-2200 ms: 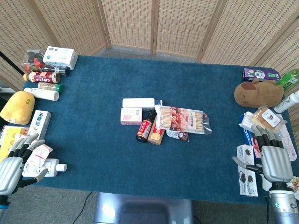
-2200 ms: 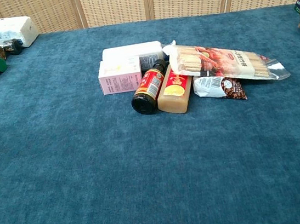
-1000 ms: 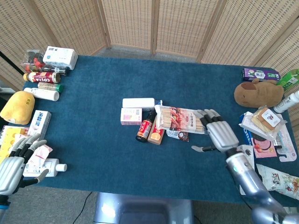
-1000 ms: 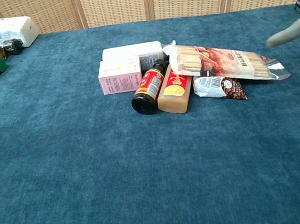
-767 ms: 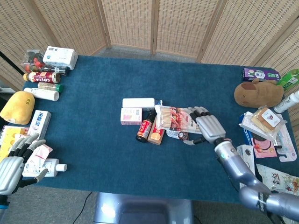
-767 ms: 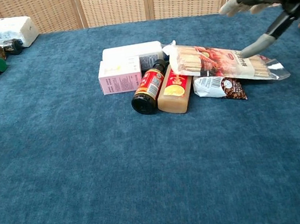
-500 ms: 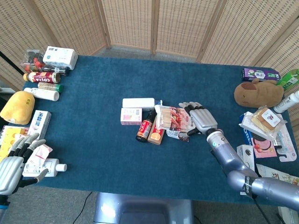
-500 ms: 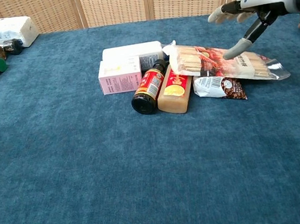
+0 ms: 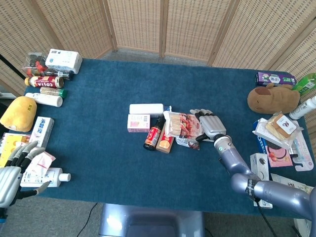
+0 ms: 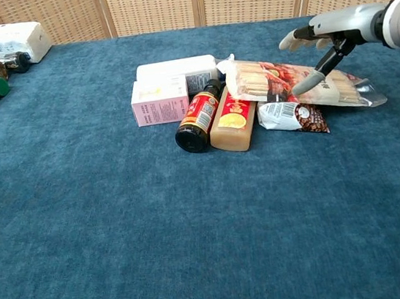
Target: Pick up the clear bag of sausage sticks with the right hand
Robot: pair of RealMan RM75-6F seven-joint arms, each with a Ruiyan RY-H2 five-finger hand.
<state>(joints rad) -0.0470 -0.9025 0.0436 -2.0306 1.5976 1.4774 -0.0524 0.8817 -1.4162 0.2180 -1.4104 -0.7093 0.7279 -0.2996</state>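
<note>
The clear bag of sausage sticks (image 9: 183, 125) is located at the centre of the blue counter (image 9: 108, 158), lying flat at the right end of a small cluster of goods. Its left end rests against an orange-tan bottle and a dark sauce bottle (image 10: 197, 118). A small dark sachet (image 10: 295, 116) is partly tucked under its near edge. A white bottle (image 10: 174, 68) and a pink box (image 10: 158, 101) are positioned to the left of the bottle.

The right robot hand (image 9: 209, 125) is positioned over the right half of the bag with fingers spread; nothing is held. Contact with the bag cannot be confirmed.

The left robot hand (image 9: 11, 175) is seen at the near left counter edge, fingers apart and holding nothing.
</note>
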